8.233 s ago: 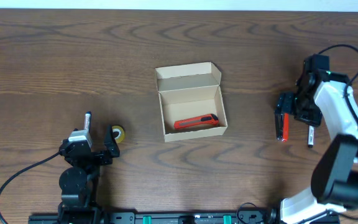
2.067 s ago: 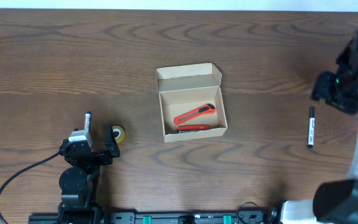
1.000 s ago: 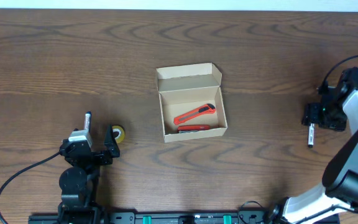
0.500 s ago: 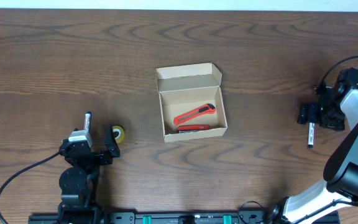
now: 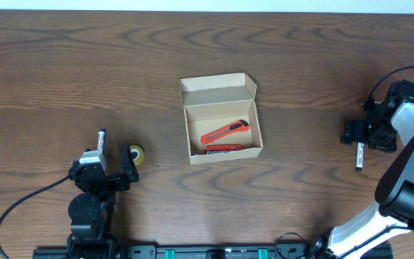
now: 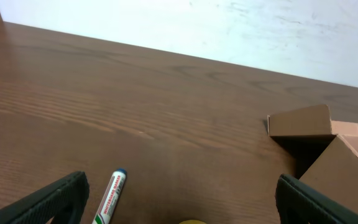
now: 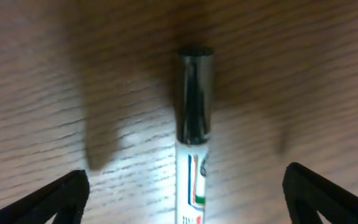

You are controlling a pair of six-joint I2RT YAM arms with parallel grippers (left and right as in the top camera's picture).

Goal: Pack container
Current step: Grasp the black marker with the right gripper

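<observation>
The right tool (image 5: 358,134) hangs low over the tabletop (image 5: 63,72) with its fingers spread wide, and its wrist view shows a black-capped marker (image 7: 194,124) lying lengthwise in the middle of the gap, untouched by either finger. From overhead, the rest of that marker (image 5: 359,155) sticks out from beneath the tool on the side nearer the robot's base. The container (image 5: 220,114), a small tan cardboard box, sits well away from this tool on its left, roughly midway between the two arms, with its flap lid folded back on the far side. Inside it a red utility knife (image 5: 225,132) lies at a slant, and a slimmer red item (image 5: 223,148) lies along the near wall (too small to name with certainty). The left tool (image 5: 110,164) is also spread wide and holds nothing. A blue-capped whiteboard marker (image 5: 100,138) rests just inside its left finger, and a small yellow tape roll (image 5: 136,154) sits near its right finger. Seen from this tool's wrist view, the box lies ahead and to the right.
</observation>
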